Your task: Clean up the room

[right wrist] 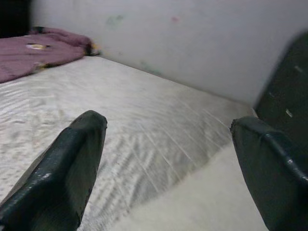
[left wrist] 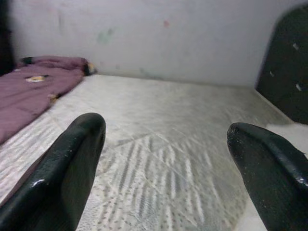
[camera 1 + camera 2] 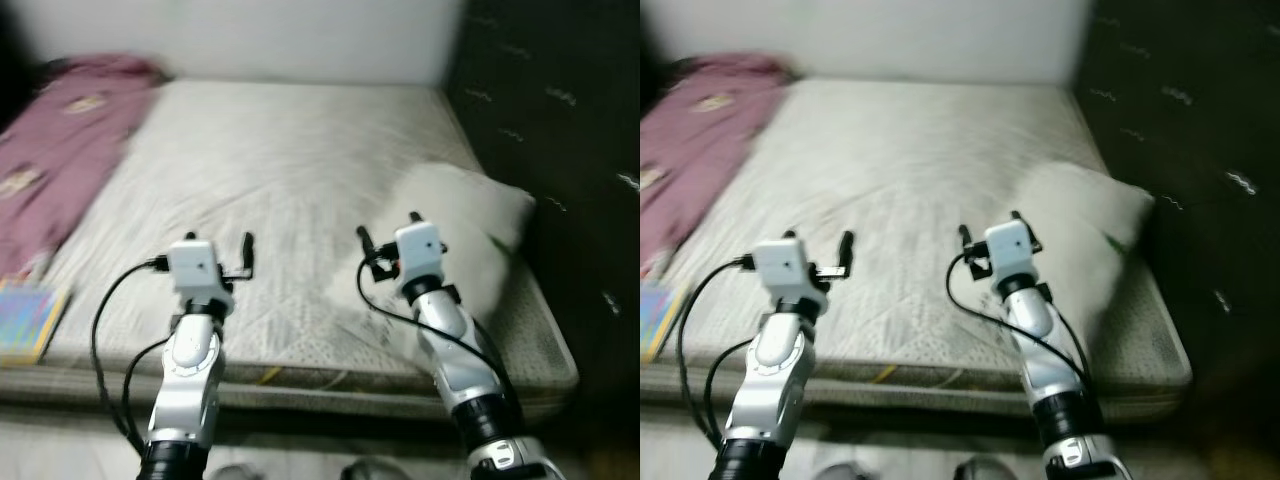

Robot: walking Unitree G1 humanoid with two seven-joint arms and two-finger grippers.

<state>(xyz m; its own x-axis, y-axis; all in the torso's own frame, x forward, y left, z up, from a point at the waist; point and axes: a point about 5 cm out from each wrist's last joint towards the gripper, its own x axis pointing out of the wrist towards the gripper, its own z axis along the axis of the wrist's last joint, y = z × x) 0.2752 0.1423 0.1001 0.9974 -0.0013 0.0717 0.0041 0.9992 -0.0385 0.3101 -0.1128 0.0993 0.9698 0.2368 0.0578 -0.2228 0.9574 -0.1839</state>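
- Sitting plump on the mattress (image 3: 270,170), right up against the dark headboard (image 3: 560,130), is the white pillow (image 3: 465,235) — that looks like the thing to tidy here.
- Soft and light is my read on it: it should squash under any pinch and sag from wherever it is lifted, so a corner or a bunched edge on the side facing away from the headboard seems the best place to take hold.
- Its cover looks smooth and pale, with a small greenish mark, and its shape is a loose, rounded rectangle.
- Right beside it, hovering over the mattress edge, is the right gripper (image 3: 388,240); its long black fingers (image 1: 72,163) are spread wide with nothing between them, and the pillow's pale cloth lies just under them.
- Further from the headboard, the left gripper (image 3: 220,250) hangs level with its partner, fingers (image 2: 62,168) also held wide apart and empty, over bare mattress.
- The mattress itself is off-white, quilted in a fine diamond and stripe pattern, a little wrinkled.
- At the far side from the headboard lies a crumpled mauve blanket (image 3: 55,150), limp cloth with small pale patches, reaching back to the white wall (image 3: 250,40).
- Near the mattress corner below that blanket sits a flat, brightly coloured book (image 3: 28,318), stiff by the look of it.
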